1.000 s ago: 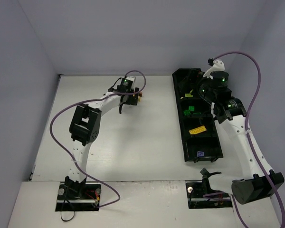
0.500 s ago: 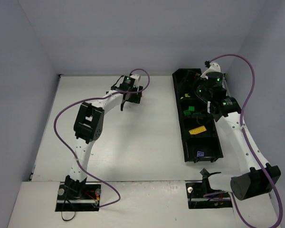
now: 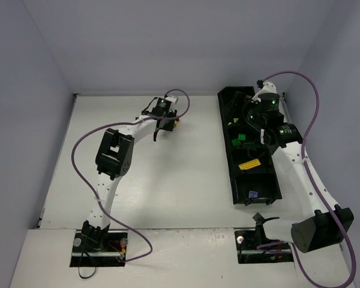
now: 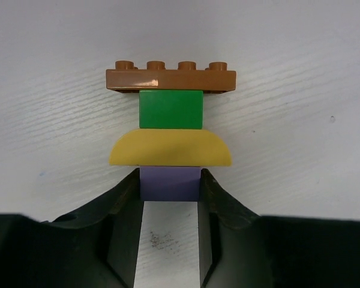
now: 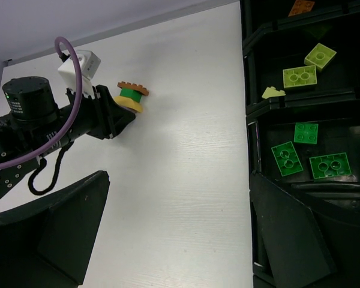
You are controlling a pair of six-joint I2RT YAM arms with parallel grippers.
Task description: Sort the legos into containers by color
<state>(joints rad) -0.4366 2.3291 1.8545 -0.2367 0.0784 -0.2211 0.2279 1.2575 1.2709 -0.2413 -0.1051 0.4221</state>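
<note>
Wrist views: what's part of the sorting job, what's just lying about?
Job:
- left tool shut on lilac brick
- stacked on it: yellow curved brick, green brick, brown plate
- black divided tray holding lime bricks, sorted green bricks

Just there:
- purple cable
- white table

Bright even light, soft shadows; the left pincer (image 4: 170, 185) looms dark and unfocused.

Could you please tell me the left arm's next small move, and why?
Probably lift the stack towards the open right gripper. The left gripper has its jaws on the lilac brick only; the yellow brick, green brick and brown plate are stuck to it, so they need separating before sorting.
</note>
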